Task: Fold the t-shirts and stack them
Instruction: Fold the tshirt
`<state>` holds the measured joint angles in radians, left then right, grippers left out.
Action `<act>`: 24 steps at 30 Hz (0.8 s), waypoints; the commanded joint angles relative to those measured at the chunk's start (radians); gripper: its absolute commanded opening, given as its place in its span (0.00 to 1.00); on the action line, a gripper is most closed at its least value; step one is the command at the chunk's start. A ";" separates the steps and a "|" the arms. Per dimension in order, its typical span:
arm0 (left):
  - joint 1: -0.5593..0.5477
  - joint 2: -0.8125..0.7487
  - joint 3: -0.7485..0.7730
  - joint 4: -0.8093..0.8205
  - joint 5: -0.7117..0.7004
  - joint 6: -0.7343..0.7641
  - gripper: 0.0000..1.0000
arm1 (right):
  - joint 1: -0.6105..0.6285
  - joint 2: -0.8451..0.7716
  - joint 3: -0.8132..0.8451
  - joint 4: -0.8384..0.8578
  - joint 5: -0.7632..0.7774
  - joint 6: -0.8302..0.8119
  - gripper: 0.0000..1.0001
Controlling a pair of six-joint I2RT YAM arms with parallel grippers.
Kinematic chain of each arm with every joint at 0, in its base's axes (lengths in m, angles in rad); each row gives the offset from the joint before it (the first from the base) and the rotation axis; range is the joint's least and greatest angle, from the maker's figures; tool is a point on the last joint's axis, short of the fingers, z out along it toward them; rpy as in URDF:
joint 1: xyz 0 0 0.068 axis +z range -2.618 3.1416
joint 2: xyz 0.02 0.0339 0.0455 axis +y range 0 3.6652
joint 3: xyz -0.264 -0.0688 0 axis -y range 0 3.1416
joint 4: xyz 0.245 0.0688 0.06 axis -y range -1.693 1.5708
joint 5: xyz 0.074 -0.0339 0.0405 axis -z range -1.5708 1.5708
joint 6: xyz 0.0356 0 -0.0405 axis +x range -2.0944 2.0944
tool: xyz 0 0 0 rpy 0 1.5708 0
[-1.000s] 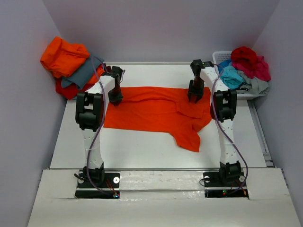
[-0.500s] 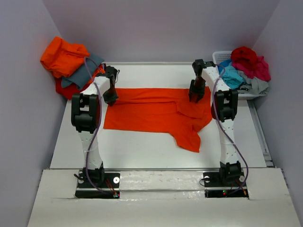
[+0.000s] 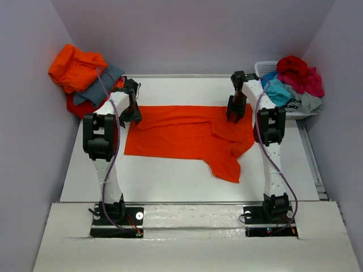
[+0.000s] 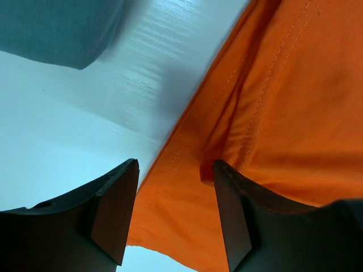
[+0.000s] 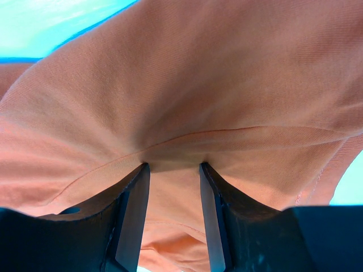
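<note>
Starting at the left gripper (image 4: 176,170), we find its two dark fingers (image 4: 113,209) standing apart with nothing clamped between them. Just under the gap lies the stitched hem of the orange t-shirt (image 4: 283,113), and the cloth's edge runs slantwise past the outer finger. To the outer side the bare white tabletop (image 4: 85,124) shows. From above, this gripper (image 3: 131,116) hangs over the shirt's far left corner, close to the tabletop's left edge.

Across from it, the right gripper (image 5: 172,167) is part open against the same shirt (image 5: 198,85). The fabric tents up and creases where the two fingertips meet it, and it fills nearly the whole wrist view. In the overhead view that gripper (image 3: 234,115) sits at the shirt's far right corner.

Between the two grippers the orange t-shirt (image 3: 181,136) lies spread across the middle of the tabletop (image 3: 170,181). It is mostly flat but rumpled near the right gripper, with one flap reaching toward the near edge on the right side.

Beyond the far left corner of the tabletop we see a pile of t-shirts (image 3: 76,68) against the wall, orange on top, slate-grey and red beneath. The grey one (image 4: 57,28) appears in the left wrist view, apart from the orange shirt. At the far right corner stands a white basket (image 3: 264,67) heaped with loose shirts (image 3: 295,71) in red, crimson, turquoise and grey.
</note>
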<state>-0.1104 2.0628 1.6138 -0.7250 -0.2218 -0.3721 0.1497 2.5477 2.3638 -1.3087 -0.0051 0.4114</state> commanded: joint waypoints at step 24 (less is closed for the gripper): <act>-0.072 0.188 0.388 -0.065 0.038 -0.011 0.67 | -0.024 -0.029 -0.086 0.098 0.013 -0.034 0.47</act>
<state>-0.1883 2.2536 2.0071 -0.7700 -0.1822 -0.3756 0.1436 2.5130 2.3070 -1.2655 -0.0250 0.3958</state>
